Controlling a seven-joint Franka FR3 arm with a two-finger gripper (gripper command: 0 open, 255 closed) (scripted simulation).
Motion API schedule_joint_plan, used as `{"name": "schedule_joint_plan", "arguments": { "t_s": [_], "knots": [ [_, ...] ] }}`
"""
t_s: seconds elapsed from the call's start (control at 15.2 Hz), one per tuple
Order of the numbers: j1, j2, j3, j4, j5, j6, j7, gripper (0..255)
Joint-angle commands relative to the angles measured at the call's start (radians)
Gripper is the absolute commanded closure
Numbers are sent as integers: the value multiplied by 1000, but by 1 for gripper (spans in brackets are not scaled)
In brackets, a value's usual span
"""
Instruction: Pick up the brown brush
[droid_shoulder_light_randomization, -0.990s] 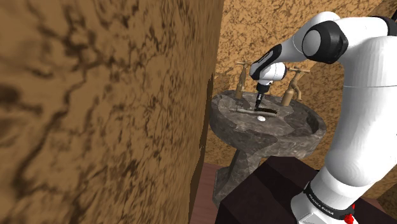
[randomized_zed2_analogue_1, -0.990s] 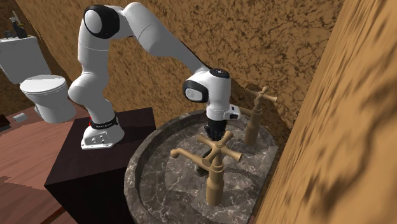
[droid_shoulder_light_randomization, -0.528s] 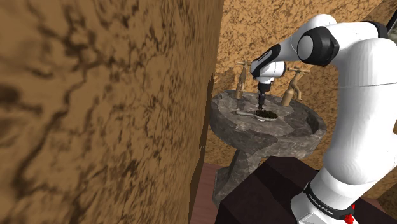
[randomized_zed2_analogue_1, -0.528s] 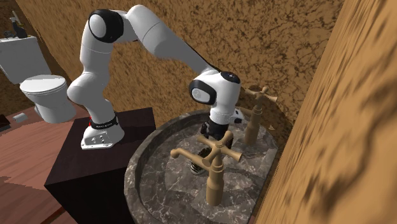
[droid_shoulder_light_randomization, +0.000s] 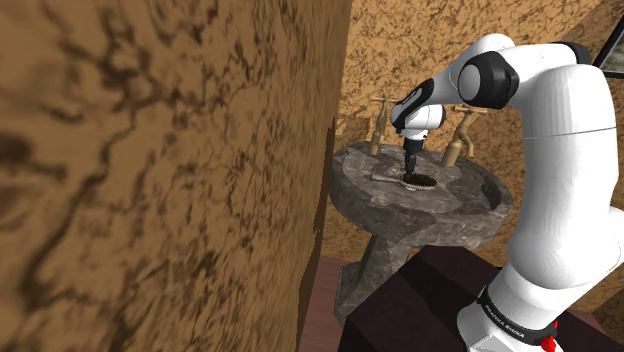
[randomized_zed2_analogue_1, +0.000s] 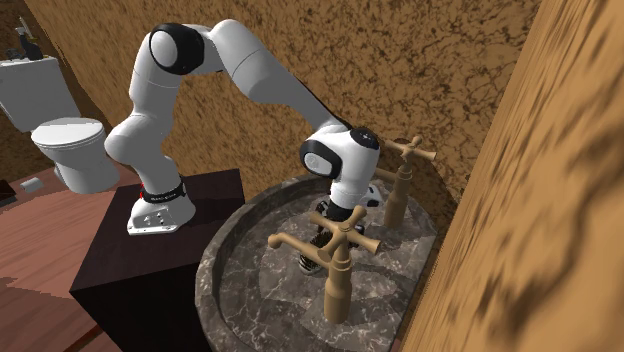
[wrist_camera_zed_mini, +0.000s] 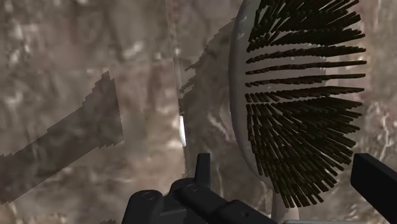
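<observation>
**Shoulder view.** White arm bent from the dark stand at five o'clock towards a grey stone sink on a pedestal. Gripper pointed down into the basin, low over the brush. Brush flat on the basin floor, just beside the gripper at five o'clock of it; dark bristles up, pale handle towards nine o'clock. Two brass taps on the far rim: one at eleven o'clock of the gripper, the other at two o'clock. Mottled brown wall across the whole nine o'clock half.

**Second exterior view.** Gripper partly hidden behind the cross handle of the near tap; far tap at two o'clock of it. Dark bristled patch on the basin floor at seven o'clock of the gripper, probably the brush. White toilet at ten o'clock of the stand, on a reddish floor.

**Wrist view.** Fingers spread wide; gripper unclosed and empty, astride the brush. Pale oval head with rows of dark bristles facing the camera, between the two fingers but not clasped; clear gap at one finger. Mottled stone of the sink all around, crossed by a blocky dark shadow.
</observation>
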Motion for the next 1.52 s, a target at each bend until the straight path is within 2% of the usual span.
{"name": "schedule_joint_plan", "arguments": {
  "t_s": [0.0, 0.59, 1.25, 1.32, 1.39, 1.45],
  "knots": [
    [0, 7, 2, -3, 1, 7, 0, 255],
    [-1, 7, 1, -1, 1, 6, -2, 255],
    [15, -75, -22, 21, -35, -93, 17, 255],
    [13, -68, -20, 17, -31, -82, 14, 255],
    [13, -68, -20, 17, -31, -82, 14, 0],
    [49, -98, -26, -62, -36, 24, 75, 0]
  ]
}}
